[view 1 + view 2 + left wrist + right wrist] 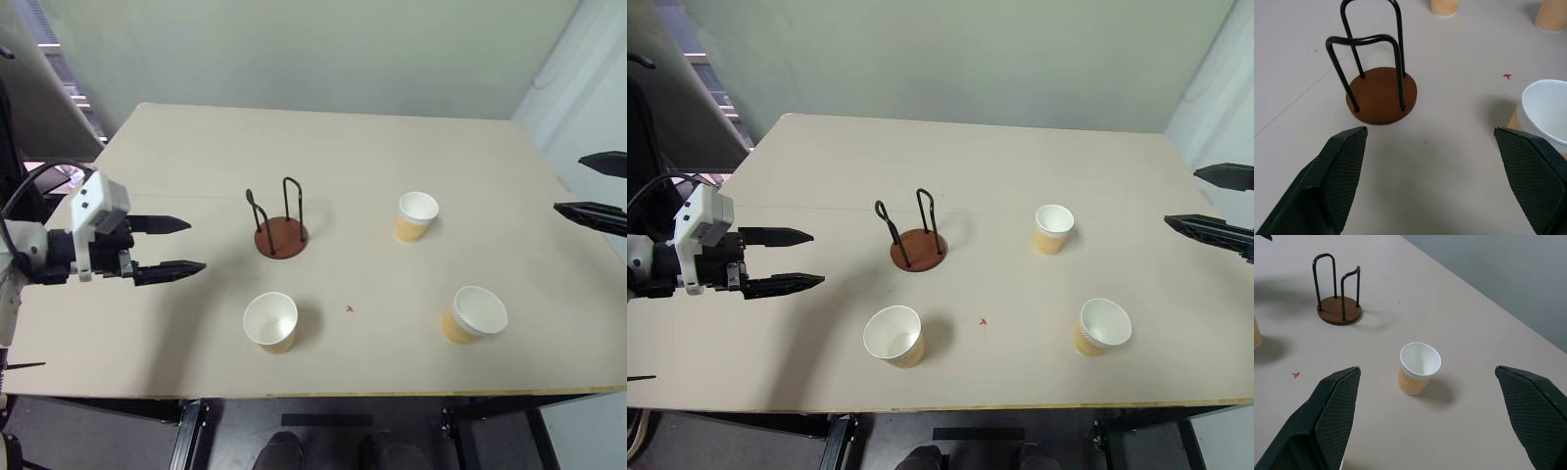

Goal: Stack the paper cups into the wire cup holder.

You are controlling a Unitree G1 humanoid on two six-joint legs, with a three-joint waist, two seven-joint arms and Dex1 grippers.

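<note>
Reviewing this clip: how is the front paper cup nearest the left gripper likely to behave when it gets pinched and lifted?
The front paper cup looks thin-walled and empty, so it is probably very light and could crush or go oval under a firm pinch. It stands upright on its narrower base, so a sideways nudge from the open left gripper would likely tip or slide it on the smooth table.
</note>
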